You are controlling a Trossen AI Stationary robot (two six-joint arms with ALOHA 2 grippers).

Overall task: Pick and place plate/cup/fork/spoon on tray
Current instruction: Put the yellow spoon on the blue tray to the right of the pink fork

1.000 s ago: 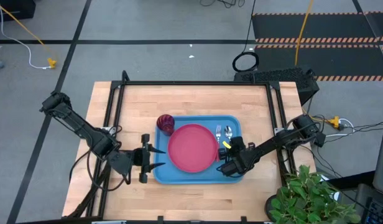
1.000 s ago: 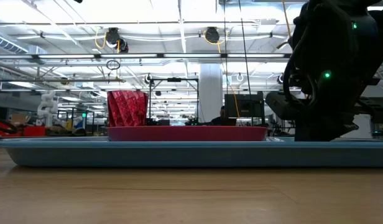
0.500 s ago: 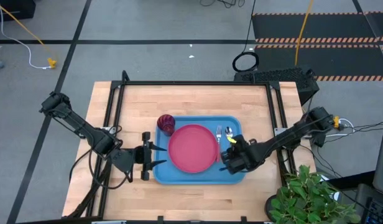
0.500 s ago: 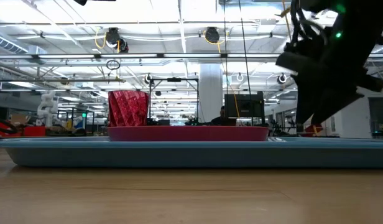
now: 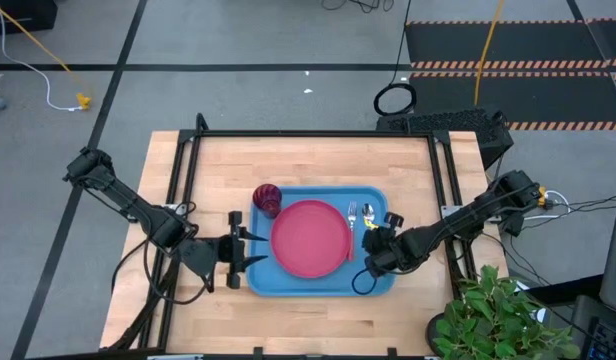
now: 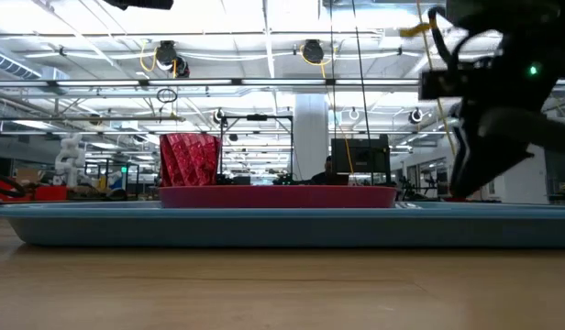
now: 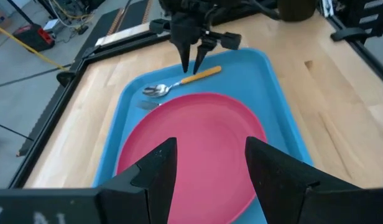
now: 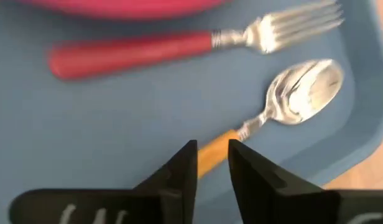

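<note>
The right gripper's (image 8: 211, 163) jaws stand a narrow gap apart with nothing between them, poised just over the spoon's (image 8: 275, 109) orange handle; the handle shows through the gap, lying free on the tray (image 8: 117, 118). The left gripper's (image 7: 207, 165) jaws stand wide apart and empty, waiting just off the tray's left rim and facing the plate (image 7: 191, 143).

Every item already sits on the tray. The spoon lies along the tray's right side, bowl toward the far rim. The fork (image 8: 198, 43) lies beside it, between the spoon and the plate, its red handle close against the plate's edge. The plate fills the middle of the tray. The cup (image 5: 267, 199) stands upright in the tray's far left corner, just beside the plate.

The step in hand looks like closing on the spoon to grasp it, and the task seems all but finished. To do it well, the right gripper should close on the handle from both sides before it lifts, so that neither finger pushes the handle away. The spoon is light and slick on the smooth tray; one brush would spin it into the fork or over the rim. The jaws need not open wider, since they already clear the handle. The left arm (image 5: 138, 215) can stay where it is, off the tray's left rim.
</note>
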